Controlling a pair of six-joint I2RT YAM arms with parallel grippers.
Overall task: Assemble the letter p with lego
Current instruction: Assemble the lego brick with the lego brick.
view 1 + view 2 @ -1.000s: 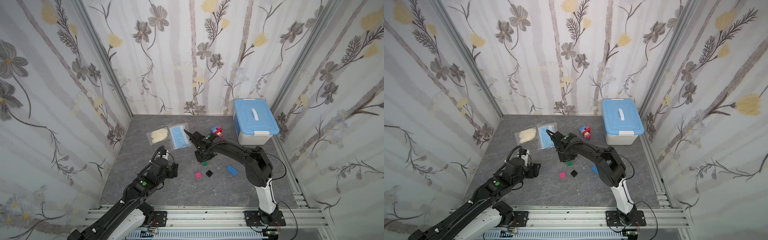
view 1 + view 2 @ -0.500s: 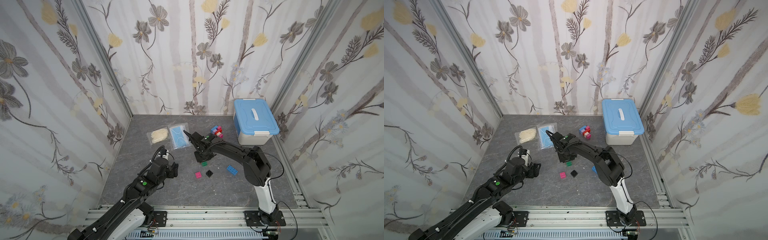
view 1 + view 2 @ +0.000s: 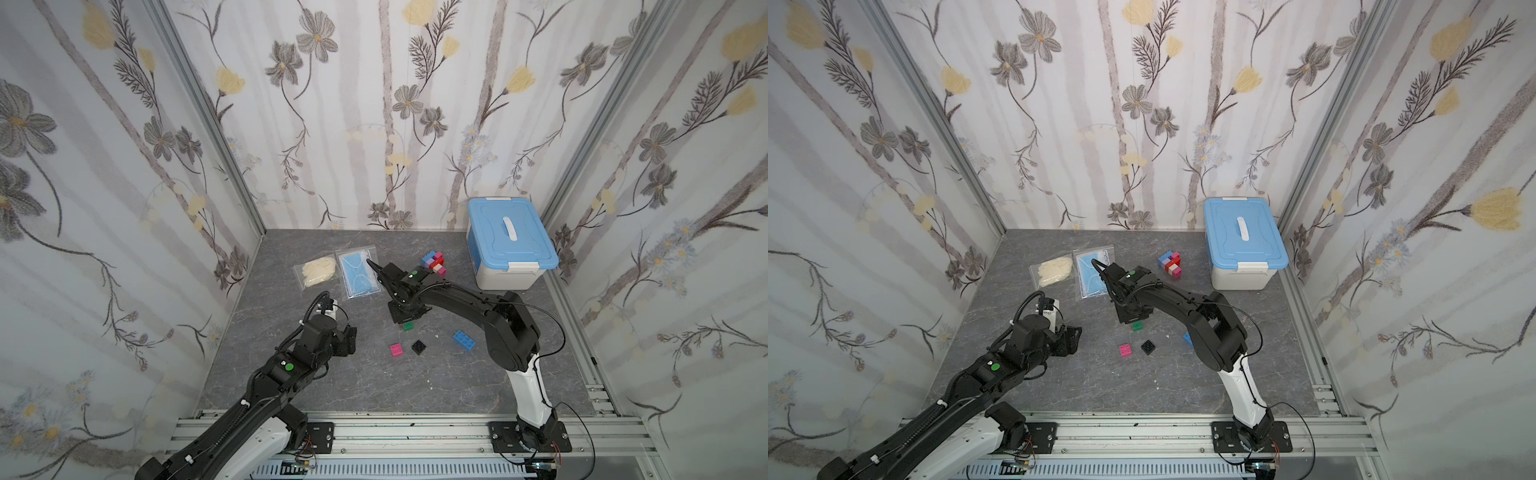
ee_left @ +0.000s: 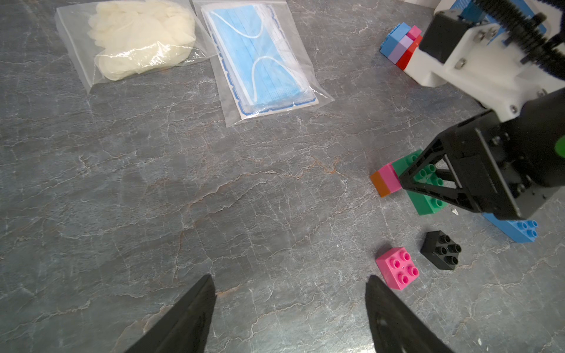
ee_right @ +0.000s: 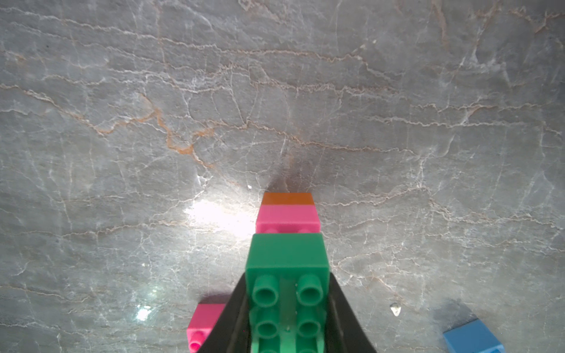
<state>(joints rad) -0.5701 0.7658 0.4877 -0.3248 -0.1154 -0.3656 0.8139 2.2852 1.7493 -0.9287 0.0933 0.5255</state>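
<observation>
1. Clamping the green brick [image 5: 287, 253] by its long sides, the right gripper [image 5: 287, 279] has its fingers closed tight on it, low over the middle of the table [image 3: 374, 382].
2. A pink brick [image 5: 287, 218] and an orange brick [image 5: 287, 198], joined, sit against the green brick's end. Whether the piece rests on the table I cannot tell.
3. The left gripper [image 4: 289, 278] hangs wide open and empty above bare table, apart from the bricks.
4. A loose pink brick [image 3: 396, 350], a black brick [image 3: 418, 346] and a blue brick [image 3: 464, 340] lie separately just nearer the robot.
5. A brick cluster [image 3: 433, 262] stands near the box [image 3: 509, 245].
6. A mask bag [image 3: 358, 274] and a glove bag [image 3: 318, 270] lie side by side farther back.
</observation>
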